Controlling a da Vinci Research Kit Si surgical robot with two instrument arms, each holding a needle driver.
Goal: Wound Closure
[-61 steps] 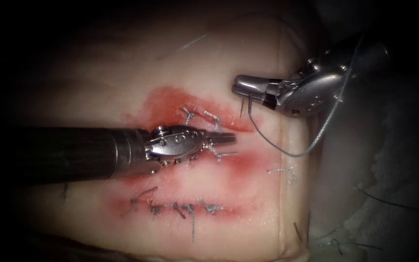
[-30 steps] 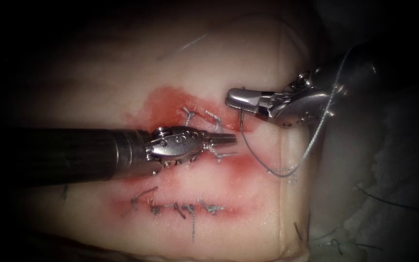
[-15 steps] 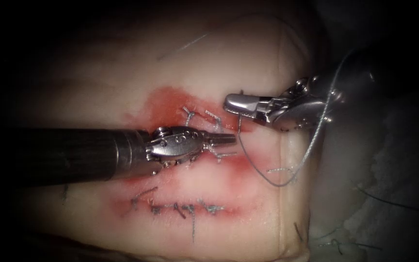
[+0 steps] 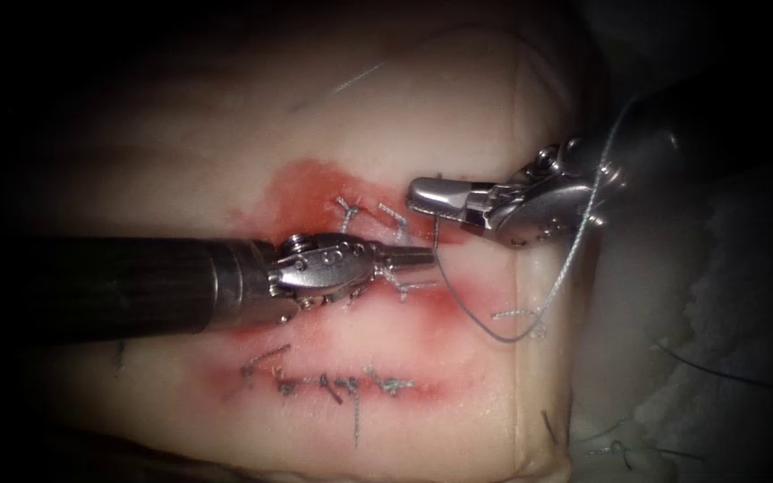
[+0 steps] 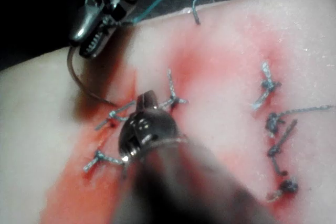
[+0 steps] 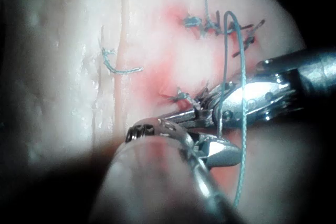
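My left tool (image 4: 424,258) lies along the stitched cut (image 4: 445,234) in the tissue (image 4: 458,107), jaws shut with nothing in them. My right tool (image 4: 418,192) hovers just right of it, jaws shut on the curved needle (image 4: 458,300) near one end. The needle arcs down and right over the tissue on the cut's right side; I cannot tell whether it touches. The thread (image 4: 574,255) rises from the needle's far end over the right tool. The left wrist view has the left jaws (image 5: 147,98) by knots and the needle (image 5: 79,80) under the right tool (image 5: 94,35).
A second stitched line (image 4: 342,385) runs below the left tool. Red fluid (image 4: 306,192) stains the tissue around the upper cut. A cut end of thread (image 4: 521,315) lies near the tissue's right edge. Loose thread (image 6: 244,77) crosses the right tool.
My right tool has moved left and slightly down toward the cut, carrying the needle and its thread loop with it. The left tool has stayed where it was.
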